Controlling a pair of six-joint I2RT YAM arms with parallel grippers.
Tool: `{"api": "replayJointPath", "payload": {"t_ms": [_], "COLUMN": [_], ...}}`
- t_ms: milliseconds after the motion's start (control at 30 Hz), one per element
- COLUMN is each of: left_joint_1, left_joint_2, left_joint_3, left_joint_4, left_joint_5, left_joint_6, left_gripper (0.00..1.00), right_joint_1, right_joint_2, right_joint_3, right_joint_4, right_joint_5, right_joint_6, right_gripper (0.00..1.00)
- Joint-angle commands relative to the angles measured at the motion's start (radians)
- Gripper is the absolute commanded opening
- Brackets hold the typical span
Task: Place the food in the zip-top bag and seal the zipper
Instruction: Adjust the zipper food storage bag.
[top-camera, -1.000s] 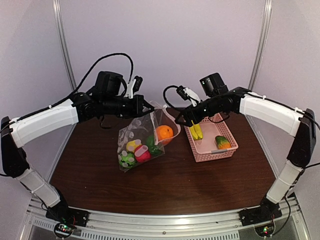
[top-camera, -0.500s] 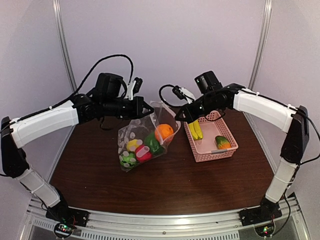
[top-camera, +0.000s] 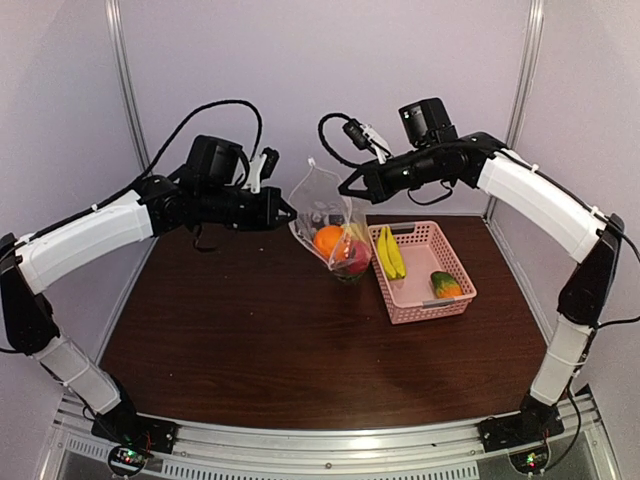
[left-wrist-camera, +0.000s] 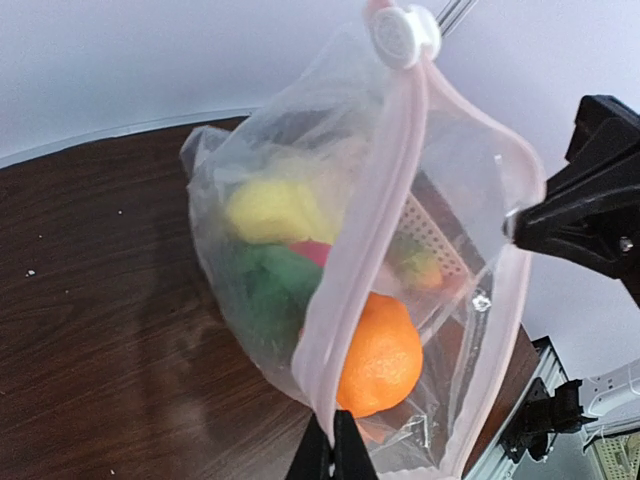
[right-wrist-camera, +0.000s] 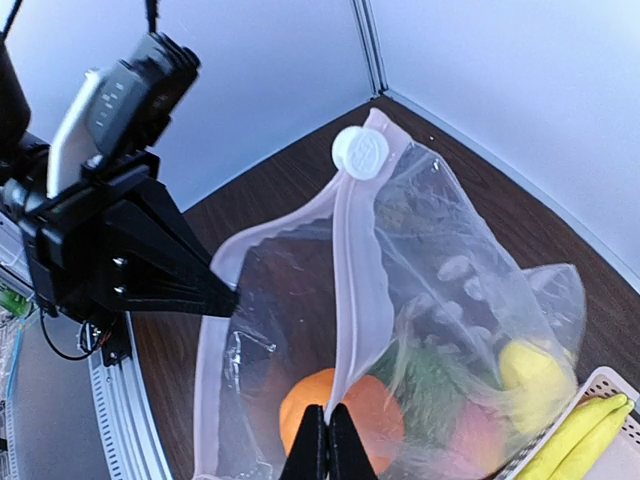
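Note:
The clear zip-top bag hangs above the table between both grippers, mouth spread open. My left gripper is shut on one pale zipper lip, its closed tips low in the left wrist view. My right gripper is shut on the other lip. The white slider sits at the zipper's far end. Inside lie an orange, a red-pink fruit, a green piece and a yellow piece. A banana bunch and an orange-green piece lie in the basket.
The pink latticed basket stands on the dark wooden table, just right of the hanging bag. Pale walls with metal posts close the back and sides. Both arm bases sit at the near edge.
The right gripper has shut on the bag's mouth edge. The right arm has pulled the bag up into an upright hang between the grippers; the food has slid to its bottom.

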Motion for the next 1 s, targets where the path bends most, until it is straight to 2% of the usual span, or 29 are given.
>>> {"api": "replayJointPath", "payload": {"t_ms": [0,100,167,200,233,333,400,500,600,667,733,800,867,967], "left_joint_1": [0.004,0.006,0.004,-0.01,-0.033,-0.036,-0.047,-0.052,-0.048,-0.041,-0.038,-0.039,-0.039,-0.038], "left_joint_2": [-0.077,-0.086,-0.016,0.012,0.021,0.045,0.042,-0.002,-0.028,-0.021,-0.009,-0.019,-0.035,-0.027], "left_joint_3": [-0.022,-0.044,0.042,0.094,0.118,0.133,0.155,0.117,0.105,0.09,0.056,-0.021,-0.112,-0.132], "left_joint_4": [0.111,0.133,0.046,0.006,0.013,-0.048,-0.047,-0.017,-0.05,-0.069,-0.046,0.091,0.216,0.233], "left_joint_5": [0.041,0.0,0.01,0.062,0.084,-0.013,0.034,-0.008,-0.068,-0.066,-0.009,0.096,0.152,0.136], "left_joint_6": [-0.022,-0.018,-0.011,-0.009,0.008,0.0,0.015,0.01,0.034,0.044,0.048,0.02,-0.032,-0.049], "left_gripper": [0.0,0.0,0.0,0.0,0.0,0.0,0.0,0.0,0.0,0.0,0.0,0.0,0.0,0.0], "right_joint_1": [0.005,-0.001,-0.005,-0.007,-0.007,-0.007,-0.007,-0.007,-0.008,-0.01,-0.027,-0.06,-0.103,-0.176], "right_joint_2": [0.017,0.044,0.039,0.037,0.034,0.048,0.07,0.074,0.075,0.059,0.02,-0.024,-0.066,-0.125], "right_joint_3": [-0.009,0.028,0.023,0.024,0.028,0.049,0.074,0.058,0.042,0.041,0.035,0.029,0.009,-0.058], "right_joint_4": [-0.036,-0.081,-0.058,-0.053,-0.051,-0.052,-0.065,-0.054,-0.076,-0.093,-0.094,-0.095,-0.098,-0.115], "right_joint_5": [0.127,0.135,0.15,0.143,0.131,0.128,0.104,0.082,0.048,0.072,0.11,0.108,0.073,0.04], "right_joint_6": [-0.047,-0.07,-0.063,-0.06,-0.062,-0.063,-0.062,-0.048,-0.058,-0.067,-0.077,-0.08,-0.082,-0.104], "right_gripper": [0.0,0.0,0.0,0.0,0.0,0.0,0.0,0.02,0.16,0.29,0.43,0.58,0.65,0.67]}}
